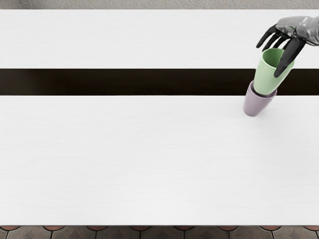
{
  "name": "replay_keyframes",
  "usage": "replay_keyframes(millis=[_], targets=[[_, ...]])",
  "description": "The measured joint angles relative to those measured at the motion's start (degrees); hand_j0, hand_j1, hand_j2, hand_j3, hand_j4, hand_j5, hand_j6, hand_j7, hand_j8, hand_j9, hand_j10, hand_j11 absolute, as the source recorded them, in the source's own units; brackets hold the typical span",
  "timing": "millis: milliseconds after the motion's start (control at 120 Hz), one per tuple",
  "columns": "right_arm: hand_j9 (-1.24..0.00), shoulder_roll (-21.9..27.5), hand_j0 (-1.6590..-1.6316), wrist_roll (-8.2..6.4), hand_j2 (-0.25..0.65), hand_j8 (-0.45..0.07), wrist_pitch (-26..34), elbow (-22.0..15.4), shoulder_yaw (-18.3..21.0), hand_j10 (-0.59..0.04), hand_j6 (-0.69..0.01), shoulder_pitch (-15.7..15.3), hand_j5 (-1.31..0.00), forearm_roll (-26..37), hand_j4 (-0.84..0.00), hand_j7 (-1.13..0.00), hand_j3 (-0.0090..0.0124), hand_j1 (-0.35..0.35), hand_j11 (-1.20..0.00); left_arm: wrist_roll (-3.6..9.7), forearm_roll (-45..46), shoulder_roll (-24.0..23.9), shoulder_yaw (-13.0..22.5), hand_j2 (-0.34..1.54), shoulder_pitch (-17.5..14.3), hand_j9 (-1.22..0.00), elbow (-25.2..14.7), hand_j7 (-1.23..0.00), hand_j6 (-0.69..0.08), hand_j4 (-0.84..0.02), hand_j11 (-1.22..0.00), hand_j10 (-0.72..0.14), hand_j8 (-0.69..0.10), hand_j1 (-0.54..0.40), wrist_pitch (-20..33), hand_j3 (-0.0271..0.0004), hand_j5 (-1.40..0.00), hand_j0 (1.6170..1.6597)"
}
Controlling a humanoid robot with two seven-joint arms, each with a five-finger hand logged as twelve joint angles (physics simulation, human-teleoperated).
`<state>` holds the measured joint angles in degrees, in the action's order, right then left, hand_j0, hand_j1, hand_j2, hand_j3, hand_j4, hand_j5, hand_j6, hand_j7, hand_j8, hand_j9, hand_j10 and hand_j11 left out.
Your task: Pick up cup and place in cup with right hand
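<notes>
We see the right hand (pixel 280 62) reaching in from the right edge, its dark fingers spread and gently curved by the green cup's far side, the thumb across its near side; we can't tell whether any digit touches. The green cup (pixel 266 75) stands upright, its base at the mauve cup's mouth. Below it, we find the mauve cup (pixel 255 104) upright on the white bench (pixel 139 159).
</notes>
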<state>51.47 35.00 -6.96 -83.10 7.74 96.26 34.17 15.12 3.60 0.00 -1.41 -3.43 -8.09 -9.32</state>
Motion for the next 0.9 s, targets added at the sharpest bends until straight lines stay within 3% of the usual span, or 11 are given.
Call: replay_keyframes(millis=[900], targets=[[-0.60,-0.7,-1.6576,-2.41,0.174,-0.325,6.0,1.2,-0.1,-0.361,-0.445,-5.0,-0.59,1.8,-0.454,-0.59,0.0001,0.106,-0.59,0.00,0.0,0.0,0.0,0.00,0.0,0.00,0.0,0.00,0.000,0.000,0.00,0.000,0.000,0.349,0.0,-0.0001,0.00,1.6581]])
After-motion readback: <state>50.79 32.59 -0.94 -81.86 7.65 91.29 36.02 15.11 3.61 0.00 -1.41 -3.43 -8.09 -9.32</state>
